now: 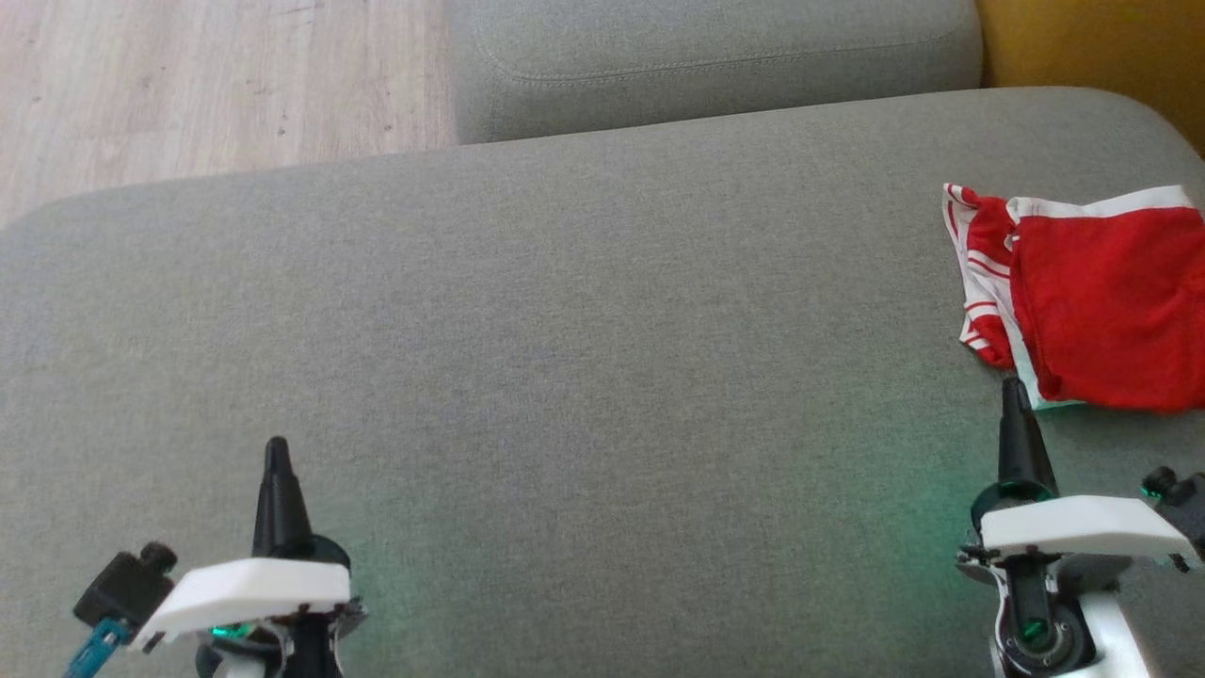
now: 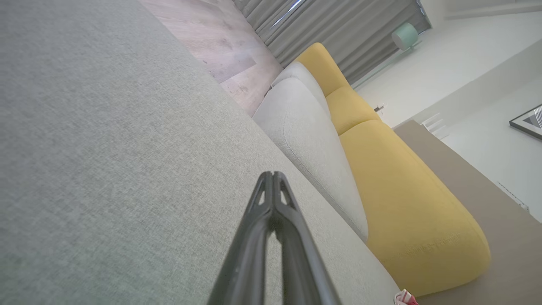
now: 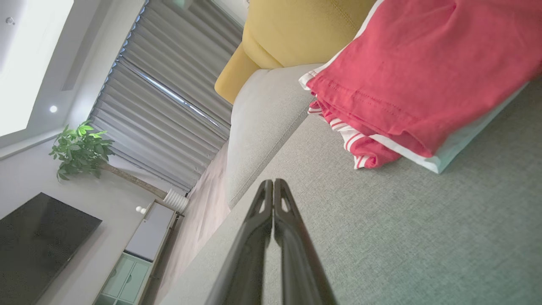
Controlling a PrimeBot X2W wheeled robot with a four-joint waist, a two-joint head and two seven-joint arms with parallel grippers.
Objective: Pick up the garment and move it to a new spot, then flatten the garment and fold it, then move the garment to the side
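A: Garment [image 1: 1101, 301]: how is it going to handle?
B: I'm judging it light, soft and limp. Red cloth with white edging, lying in folded layers on the grey seat [image 1: 565, 330]. It is sitting just ahead of the right claw [image 1: 1013, 391] and off to its right, near the tips but apparently not touching.
A: Where to take hold?
B: I'm favouring the thick folded edge nearest the claw, pinching every layer. The striped sleeve [image 1: 979, 282], bunching ahead of the tips, is likely to trail loose.
A: Claws?
B: Both are sitting pinched fully closed, gripping nothing. The left claw [image 1: 276, 452] is resting well off to the right claw's left.
A: Anything blocking?
B: Nothing is lying between claw and cloth. The grey back cushion [image 1: 715, 56] and the yellow cushion [image 1: 1092, 47] are sitting well beyond the fingertips. The seat weave is looking grippy, so dragging is risking the fold.
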